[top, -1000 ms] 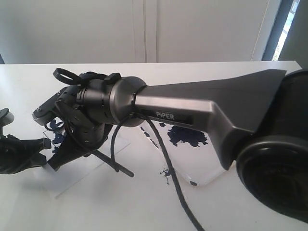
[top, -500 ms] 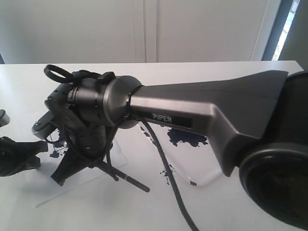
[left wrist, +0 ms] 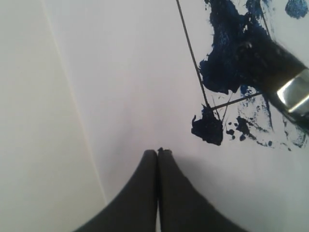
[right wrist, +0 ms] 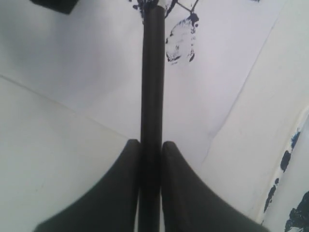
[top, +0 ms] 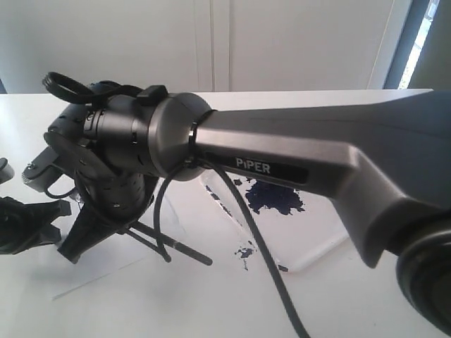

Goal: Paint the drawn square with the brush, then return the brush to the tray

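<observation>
The brush [right wrist: 152, 72] is a thin black stick, and my right gripper [right wrist: 151, 142] is shut on its handle. Its tip is just above the white paper and its dark blue smears, and its silver ferrule [left wrist: 294, 92] and blue bristles lie over the drawn square [left wrist: 195, 67]. That square is a thin black outline with paint around one corner. My left gripper [left wrist: 157, 152] is shut on nothing, well above the paper beside that corner. In the exterior view the right gripper [top: 70, 255] points down and left, the brush handle [top: 187, 251] sticks out behind it, and the wrist hides the square. The clear tray [top: 320, 246] lies to the right.
The right arm's grey link [top: 317, 162] and black cable [top: 264, 260] cross the scene above the tray's blue paint blob [top: 275, 197]. The paper sheet [top: 127, 271] lies left of the tray. The tray's blue-specked rim [right wrist: 289, 162] is near the right gripper.
The right wrist has shifted left and risen slightly with the brush in it, and the handle's free end has swung a little to the right. The left gripper stays by the paper.
</observation>
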